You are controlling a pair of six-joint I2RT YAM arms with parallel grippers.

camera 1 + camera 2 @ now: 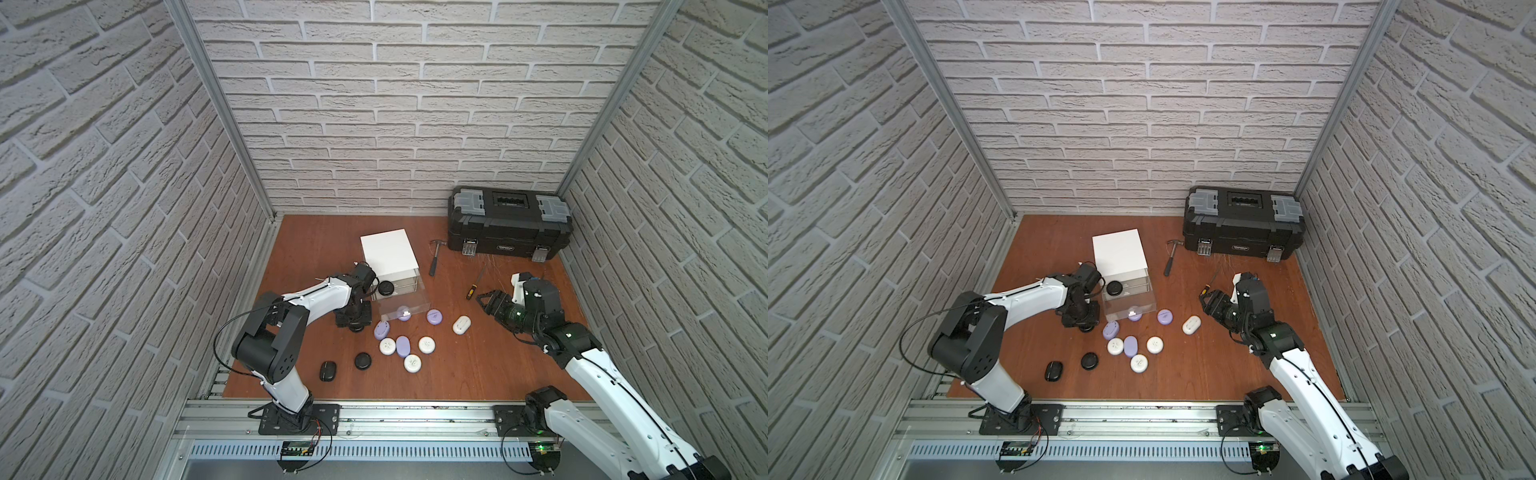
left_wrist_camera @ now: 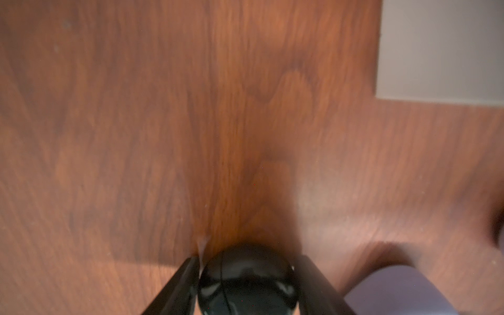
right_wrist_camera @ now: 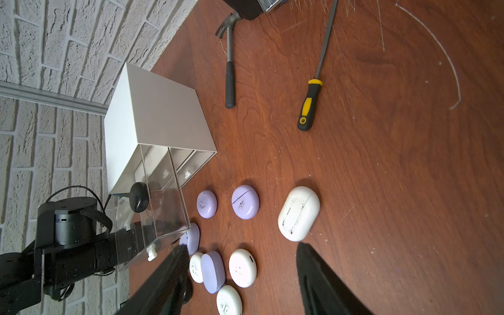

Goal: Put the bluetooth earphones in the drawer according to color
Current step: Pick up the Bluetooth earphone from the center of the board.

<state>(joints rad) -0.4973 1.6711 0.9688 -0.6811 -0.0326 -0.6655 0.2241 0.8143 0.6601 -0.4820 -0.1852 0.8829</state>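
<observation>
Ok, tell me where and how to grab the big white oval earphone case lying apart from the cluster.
Grip the white oval case across its narrow middle, from straight above, with the right claw turned to close on the two long sides. It lies flat and alone on the table, bare wood all round; the rounded ends would probably slip.

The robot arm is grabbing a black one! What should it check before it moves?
1. Black case sits between the left gripper jaws: ok.
2. Grip tight enough to lift: cannot tell.
3. Top drawer pulled open: ok.
4. That drawer holds only black, one stored case: ok.
5. Right gripper open, empty, apart from the drawer: ok.
</observation>
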